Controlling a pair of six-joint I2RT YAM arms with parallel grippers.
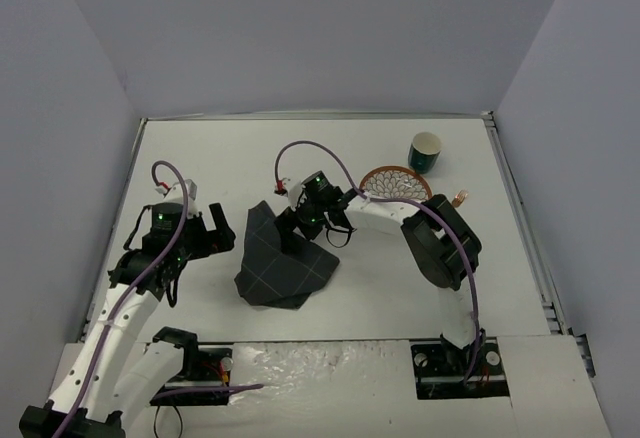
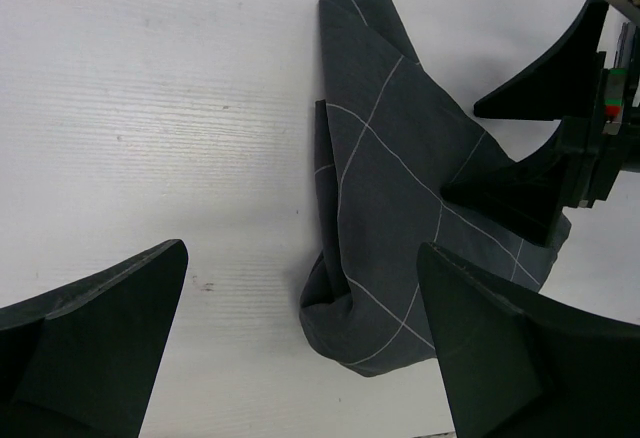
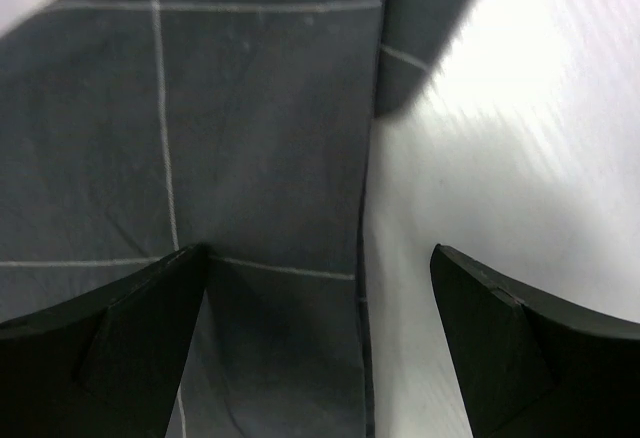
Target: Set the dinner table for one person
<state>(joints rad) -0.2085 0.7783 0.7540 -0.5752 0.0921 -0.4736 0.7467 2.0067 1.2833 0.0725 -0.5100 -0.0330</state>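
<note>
The dinner table (image 1: 200, 158) is a white top with a crumpled dark grey checked cloth (image 1: 282, 261) lying near its middle. My right gripper (image 1: 291, 226) hangs over the cloth's upper edge. In the right wrist view its jaws stand open (image 3: 320, 298), the cloth (image 3: 250, 138) below the left finger (image 3: 120, 338) and bare table below the right one. My left gripper (image 1: 221, 233) is open just left of the cloth. In the left wrist view the cloth's folded corner (image 2: 400, 218) lies ahead between its fingers (image 2: 90, 328), apart from them, with the right gripper (image 2: 540, 173) on the cloth's far side.
A round patterned plate (image 1: 397, 182) lies at the back right, with a dark green cup (image 1: 425, 151) behind it. A small copper-coloured piece (image 1: 460, 198) lies right of the plate. Walls close the table in on three sides.
</note>
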